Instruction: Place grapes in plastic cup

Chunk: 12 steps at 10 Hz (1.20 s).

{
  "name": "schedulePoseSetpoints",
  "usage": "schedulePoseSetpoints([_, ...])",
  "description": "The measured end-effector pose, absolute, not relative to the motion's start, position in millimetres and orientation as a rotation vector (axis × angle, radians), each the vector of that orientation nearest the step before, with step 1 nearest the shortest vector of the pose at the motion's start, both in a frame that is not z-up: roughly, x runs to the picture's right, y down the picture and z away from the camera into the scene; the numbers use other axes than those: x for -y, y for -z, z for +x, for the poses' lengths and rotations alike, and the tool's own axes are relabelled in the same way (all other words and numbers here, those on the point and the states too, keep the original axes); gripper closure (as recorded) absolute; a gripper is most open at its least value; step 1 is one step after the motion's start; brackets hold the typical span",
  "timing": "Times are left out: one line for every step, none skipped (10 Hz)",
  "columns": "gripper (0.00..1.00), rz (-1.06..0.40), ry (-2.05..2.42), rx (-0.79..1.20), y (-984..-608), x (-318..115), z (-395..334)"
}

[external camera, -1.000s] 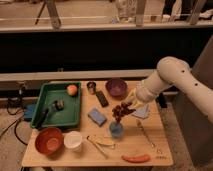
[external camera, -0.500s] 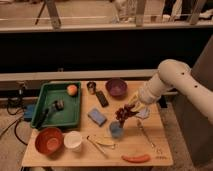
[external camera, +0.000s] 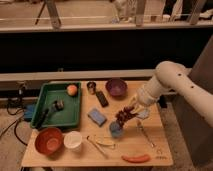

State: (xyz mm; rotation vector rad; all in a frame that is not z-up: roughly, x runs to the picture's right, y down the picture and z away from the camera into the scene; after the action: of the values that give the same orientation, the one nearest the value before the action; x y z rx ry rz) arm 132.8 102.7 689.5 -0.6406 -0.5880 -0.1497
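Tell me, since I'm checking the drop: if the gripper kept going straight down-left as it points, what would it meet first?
Probably the plastic cup: the gripper holds the grapes right above its rim. Depth is unclear from this one view.

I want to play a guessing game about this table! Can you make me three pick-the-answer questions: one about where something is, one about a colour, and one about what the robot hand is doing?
1. Where is the orange fruit?
A. in the green tray
B. in the purple bowl
C. on the floor

2. What colour is the plastic cup?
A. yellow
B. light blue
C. black

3. What is the gripper doing?
A. resting in the tray
B. holding the grapes right over the cup
C. touching the red bowl

Answers:
1 A, it sits in the tray's far end.
2 B, the cup looks pale blue.
3 B, the grapes hang just above the cup.
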Motion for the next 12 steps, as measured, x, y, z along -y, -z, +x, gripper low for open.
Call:
schedulePoseSetpoints([1.0, -0.647, 0.153, 0.59, -690, -104, 131])
schedulePoseSetpoints([1.0, -0.652, 0.158, 0.593, -690, -106, 129])
schedulePoseSetpoints([1.0, -0.66, 0.164, 0.597, -690, -109, 125])
schedulePoseSetpoints([1.0, -0.664, 0.168, 0.6, -689, -111, 124])
schedulePoseSetpoints([1.0, -0.671, 0.173, 0.606, -689, -114, 120])
schedulePoseSetpoints([1.0, -0.676, 0.174, 0.611, -690, -116, 117])
schedulePoseSetpoints([1.0, -0.679, 0.173, 0.616, -691, -119, 116])
schedulePoseSetpoints([0.97, -0.683, 0.172, 0.62, -693, -121, 115])
schedulePoseSetpoints([0.9, -0.684, 0.17, 0.624, -694, -122, 114])
schedulePoseSetpoints([0.79, -0.683, 0.165, 0.629, -696, -124, 113])
schedulePoseSetpoints([0.69, -0.681, 0.161, 0.631, -698, -125, 112])
schedulePoseSetpoints([0.61, -0.681, 0.162, 0.629, -699, -125, 112])
